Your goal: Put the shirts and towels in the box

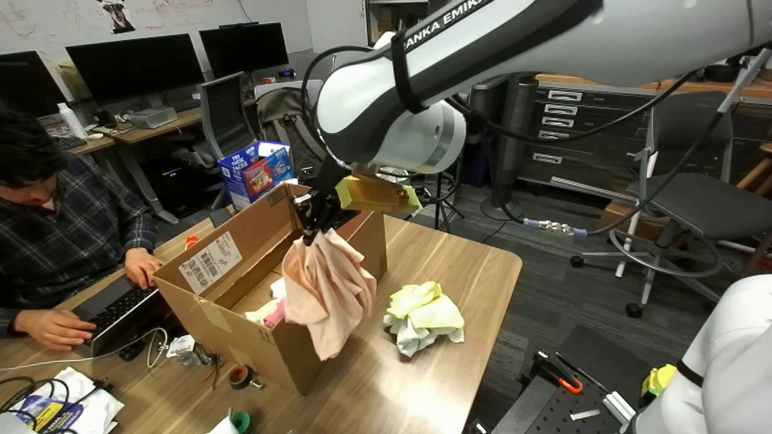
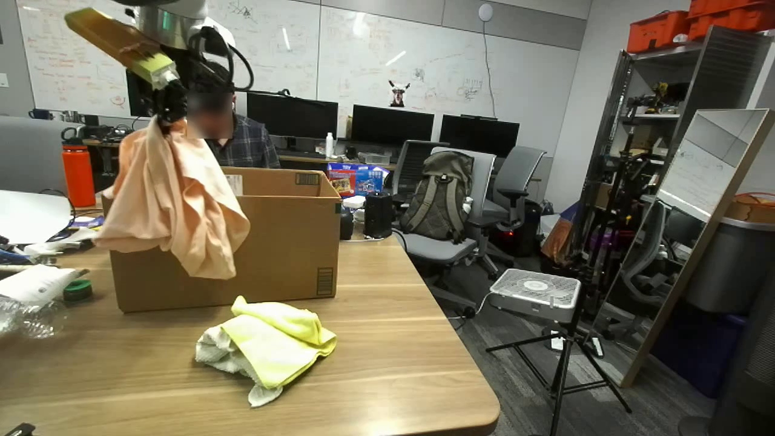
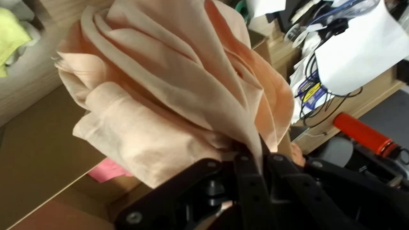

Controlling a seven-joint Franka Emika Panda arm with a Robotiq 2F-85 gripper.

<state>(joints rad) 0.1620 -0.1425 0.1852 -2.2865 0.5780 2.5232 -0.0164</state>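
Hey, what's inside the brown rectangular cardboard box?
Inside the brown rectangular cardboard box: pink cloth, pale-yellow cloth and white cloth. The hanging, bunched peach cloth hides part of the inside; what's there can't be seen.

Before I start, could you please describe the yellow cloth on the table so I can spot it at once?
On the wooden table, find the open cardboard box. Outside it lies the yellow cloth, crumpled with whitish fabric. Unlike the peach cloth in the gripper, it rests on the table.

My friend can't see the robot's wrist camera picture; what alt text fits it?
A black gripper pinches a crumpled peach cloth, filling the centre. Lower left, pink fabric shows inside a cardboard box; a yellow cloth lies upper left, an orange bottle right.
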